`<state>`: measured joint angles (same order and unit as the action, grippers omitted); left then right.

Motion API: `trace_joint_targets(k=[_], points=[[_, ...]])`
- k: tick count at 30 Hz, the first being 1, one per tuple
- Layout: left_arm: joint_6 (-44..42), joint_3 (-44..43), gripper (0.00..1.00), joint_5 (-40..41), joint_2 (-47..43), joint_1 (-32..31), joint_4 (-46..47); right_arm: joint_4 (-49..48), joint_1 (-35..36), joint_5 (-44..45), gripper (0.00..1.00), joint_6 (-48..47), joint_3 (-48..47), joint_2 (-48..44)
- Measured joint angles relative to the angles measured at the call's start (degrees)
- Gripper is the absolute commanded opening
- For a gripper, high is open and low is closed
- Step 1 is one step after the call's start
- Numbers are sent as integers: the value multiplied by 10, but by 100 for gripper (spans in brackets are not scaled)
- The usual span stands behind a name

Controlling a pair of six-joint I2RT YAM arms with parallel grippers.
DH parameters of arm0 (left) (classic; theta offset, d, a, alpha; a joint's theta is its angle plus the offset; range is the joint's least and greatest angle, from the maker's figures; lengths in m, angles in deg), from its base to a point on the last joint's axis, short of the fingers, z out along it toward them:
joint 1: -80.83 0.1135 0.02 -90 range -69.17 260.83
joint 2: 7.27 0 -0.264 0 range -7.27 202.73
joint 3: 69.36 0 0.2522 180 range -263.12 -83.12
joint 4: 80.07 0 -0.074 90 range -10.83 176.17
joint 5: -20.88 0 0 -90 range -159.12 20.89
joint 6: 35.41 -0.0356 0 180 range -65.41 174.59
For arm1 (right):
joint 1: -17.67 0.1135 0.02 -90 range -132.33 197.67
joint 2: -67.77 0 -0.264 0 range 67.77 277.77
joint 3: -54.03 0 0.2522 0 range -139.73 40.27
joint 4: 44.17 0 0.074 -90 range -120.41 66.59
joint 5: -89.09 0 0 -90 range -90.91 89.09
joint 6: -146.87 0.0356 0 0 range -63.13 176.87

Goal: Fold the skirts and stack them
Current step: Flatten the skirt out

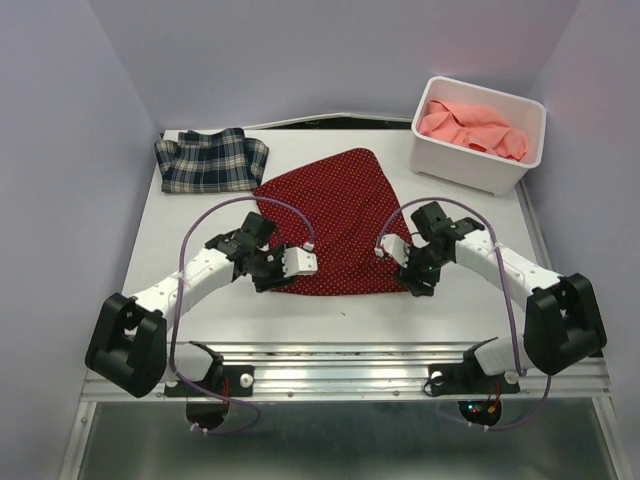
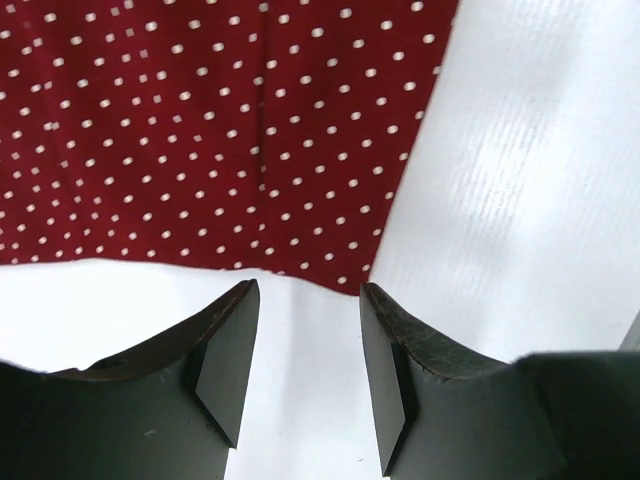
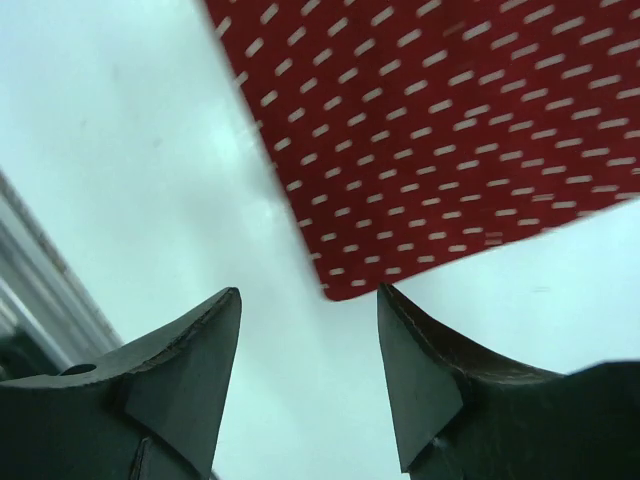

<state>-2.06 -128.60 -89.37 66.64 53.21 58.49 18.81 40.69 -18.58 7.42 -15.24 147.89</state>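
Overhead, a white desk (image 1: 350,315) fills the floor of a small booth closed in by plain pale lilac walls (image 1: 60,150) on the left, right and far sides. A metal rail (image 1: 350,365) runs along the near edge, where the two arm bases are bolted. The desk surface is matte and bare apart from the cloth and a bin; in the left wrist view it shows a faint ribbed grain and a patch of glare.

The red skirt (image 1: 335,215) lies spread flat in the middle of the desk, its narrow end towards the far wall and its wide hem towards the arms. The plaid skirt (image 1: 210,160) sits folded at the far left corner, just beside the red one, and I cannot tell whether they touch. The pink skirt (image 1: 470,125) lies crumpled inside a white bin (image 1: 470,165) at the far right corner.

The left tool (image 2: 308,290) hangs low at the near left corner of the red skirt, jaws parted partway with only bare desk between them; the cloth corner lies just ahead of one finger, ungripped. The right tool (image 3: 308,292) is at the near right corner, jaws likewise parted and empty, the hem corner just in front of the gap.
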Motion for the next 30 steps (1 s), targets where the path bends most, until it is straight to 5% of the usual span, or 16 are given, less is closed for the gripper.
trace_joint_targets(k=[15, 21, 23, 26, 27, 30], points=[[26, 47, 61, 28, 16, -35, 33, -131, 12, 48, 59, -15, 139, -1], [23, 49, 60, 28, 35, -45, 51, -160, 17, 54, 43, -4, 141, 2], [21, 57, 59, 31, 43, -50, 65, -171, 20, 55, 29, 0, 143, 2], [18, 61, 44, 36, 61, -58, 87, -193, 31, 65, 7, 7, 148, 2], [18, 59, 27, 37, 66, -60, 91, -198, 35, 69, 1, 9, 148, 2], [21, 56, 4, 48, 78, -62, 111, -207, 42, 81, 1, 26, 148, 3]])
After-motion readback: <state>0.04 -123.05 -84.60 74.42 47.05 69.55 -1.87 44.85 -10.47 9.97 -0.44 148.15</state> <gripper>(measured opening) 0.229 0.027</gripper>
